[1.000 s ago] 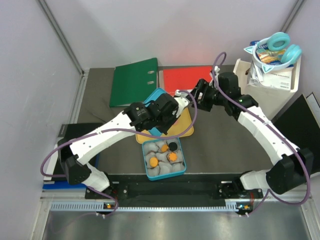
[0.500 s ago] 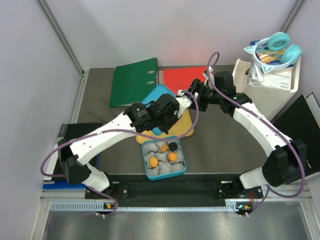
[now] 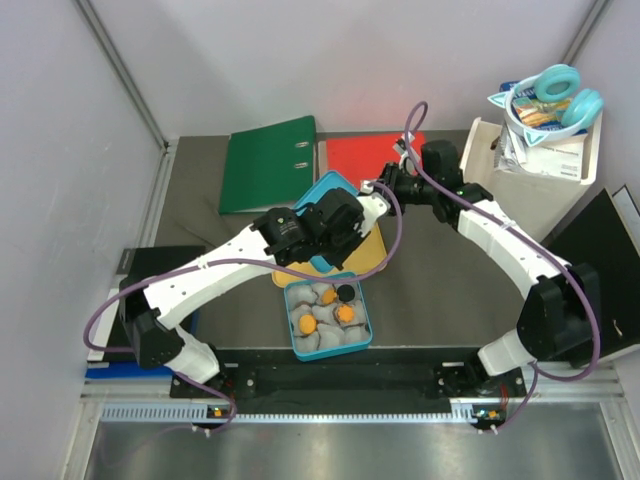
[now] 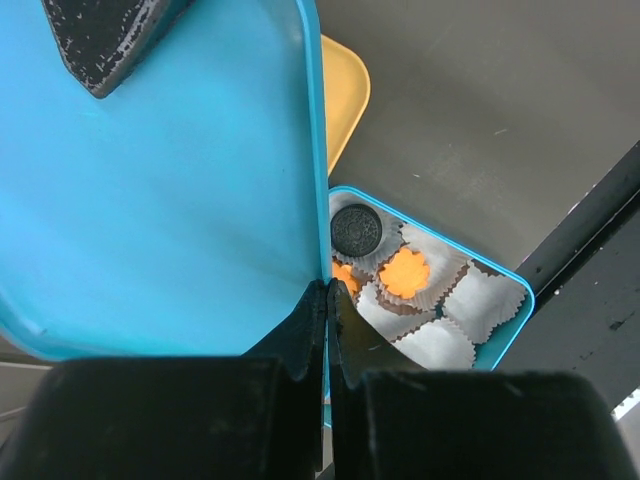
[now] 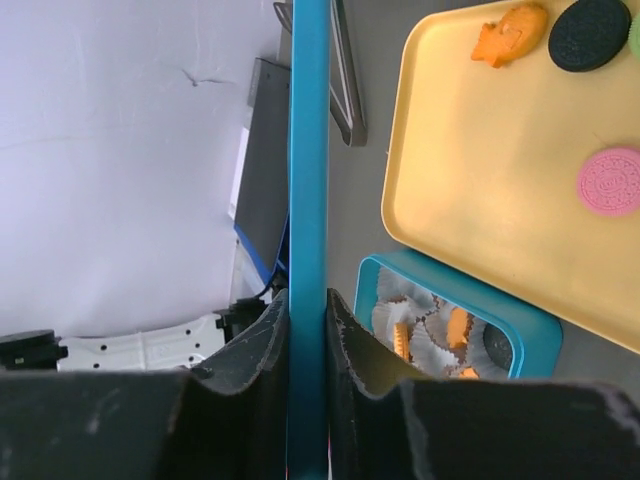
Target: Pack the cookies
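Above the far side of the yellow tray, a blue lid is held on edge between both arms, clear of the table.

Left gripper: the fingers are pressed together on the rim of the lid, pinching it. The broad face of the lid fills most of the left wrist view.

Right gripper: the fingers lie against opposite faces of the lid and clamp it. In the right wrist view the lid appears edge-on as a narrow vertical blue band.

The cookies are located in two places.

1. Blue tin: open, resting on the table just beside the near edge of the tray, toward the arm bases. It is lined with grey crinkled paper cups. Three orange discs sit in cups. One black cookie sits at the far right corner.
2. Yellow tray: the right wrist view shows an orange cookie, a second black cookie and a pink cookie. They lie flat and apart from one another.

Behind the tray lie a green binder and a red folder. A white bin holding turquoise headphones stands at the far right.
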Available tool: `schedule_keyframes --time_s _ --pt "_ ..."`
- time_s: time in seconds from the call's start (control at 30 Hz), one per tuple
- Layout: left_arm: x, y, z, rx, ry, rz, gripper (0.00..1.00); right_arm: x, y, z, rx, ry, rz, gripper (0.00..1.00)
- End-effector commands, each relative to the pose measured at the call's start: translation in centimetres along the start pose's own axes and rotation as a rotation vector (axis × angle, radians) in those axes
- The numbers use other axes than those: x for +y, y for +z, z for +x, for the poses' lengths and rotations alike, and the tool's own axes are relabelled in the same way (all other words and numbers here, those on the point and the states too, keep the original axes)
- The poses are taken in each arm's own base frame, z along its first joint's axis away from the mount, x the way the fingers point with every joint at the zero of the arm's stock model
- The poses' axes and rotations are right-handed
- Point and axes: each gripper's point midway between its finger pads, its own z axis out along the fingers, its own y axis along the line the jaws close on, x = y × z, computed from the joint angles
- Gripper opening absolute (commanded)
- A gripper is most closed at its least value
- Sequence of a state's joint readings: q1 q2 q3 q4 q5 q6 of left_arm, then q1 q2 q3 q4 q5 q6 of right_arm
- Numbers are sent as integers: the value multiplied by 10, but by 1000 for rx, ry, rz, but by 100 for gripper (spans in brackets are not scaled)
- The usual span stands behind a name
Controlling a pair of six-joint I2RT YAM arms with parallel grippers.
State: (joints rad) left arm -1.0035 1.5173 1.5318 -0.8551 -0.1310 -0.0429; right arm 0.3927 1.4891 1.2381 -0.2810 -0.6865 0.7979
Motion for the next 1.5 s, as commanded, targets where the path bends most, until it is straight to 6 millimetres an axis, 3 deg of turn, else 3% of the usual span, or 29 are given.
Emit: schedule_keyframes --time_s 0.0,0.17,0.27,0.3,0.37,0.7,0.83,0.97,1.2,1.27,1.47 --pt "6 -10 -36 -131 -37 -38 0 23 -4 -7 -22 -60 -71 12" --pt "28 -23 -39 -150 -112 -167 1 26 -15 -10 -55 -80 -36 4" --pt "43 -34 -39 -165 -149 -245 13 31 -24 -10 -81 -98 -33 0" --pt "47 -35 -37 -166 -172 -269 36 36 -29 -10 -93 -106 -37 0" --pt "60 -42 -34 -176 -218 -329 51 38 -33 -10 -108 -110 -33 0" --pt "121 -54 1 -190 -616 -422 78 49 -58 -13 -176 -136 -10 0" --pt "132 -60 3 -255 -720 -377 79 51 -66 -11 -198 -158 5 0" --pt "130 -63 -2 -310 -749 -336 78 51 -71 -10 -210 -163 13 0" --pt "144 -55 7 -299 -855 -378 80 53 -86 -8 -240 -255 40 0" --pt "153 -51 4 -318 -941 -352 91 44 -91 -11 -271 -323 103 0" --pt "178 -41 -6 -341 -1126 -314 96 15 -118 -26 -432 -537 347 0"
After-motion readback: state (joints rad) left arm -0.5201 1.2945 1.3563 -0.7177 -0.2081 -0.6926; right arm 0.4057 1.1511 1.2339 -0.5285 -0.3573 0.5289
